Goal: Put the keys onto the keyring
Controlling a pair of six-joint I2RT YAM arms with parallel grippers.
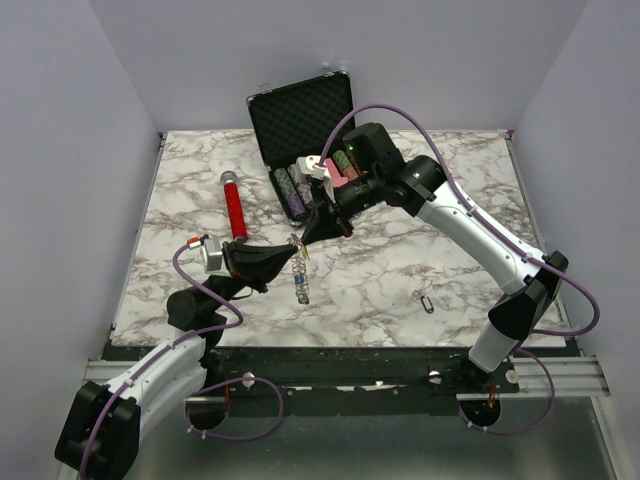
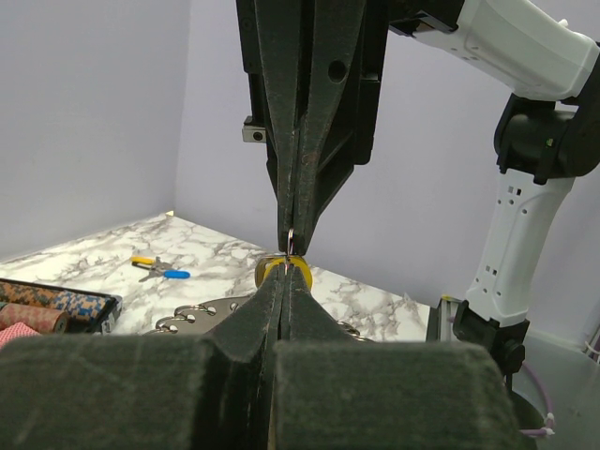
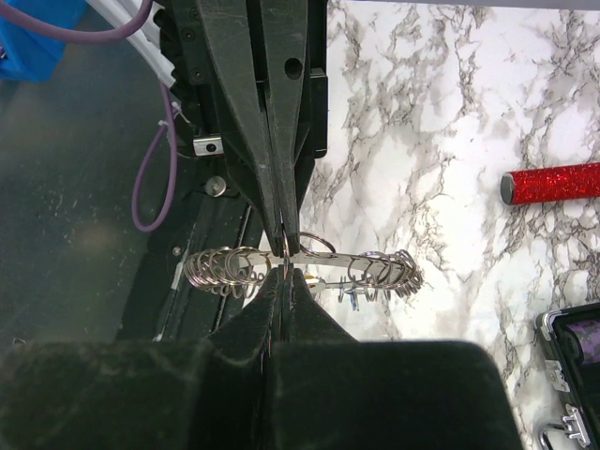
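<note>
The keyring (image 1: 301,278), a flat silver ring fringed with small rings and keys, hangs above the table's middle. It shows edge-on in the right wrist view (image 3: 375,265). My left gripper (image 1: 291,251) is shut on its rim; in the right wrist view its fingers (image 3: 281,211) come from above. My right gripper (image 1: 304,240) meets it tip to tip and is shut on a key's small ring, with a yellow tag (image 2: 302,272) just behind. A black-tagged key (image 1: 427,303) lies on the table at the right. Keys with yellow and blue tags (image 2: 161,270) lie further off.
An open black case (image 1: 300,115) with poker chips (image 1: 294,190) stands at the back centre. A red glittery cylinder (image 1: 234,205) lies left of it, also in the right wrist view (image 3: 553,183). The right arm (image 1: 470,230) spans the right half of the marble table (image 1: 400,270).
</note>
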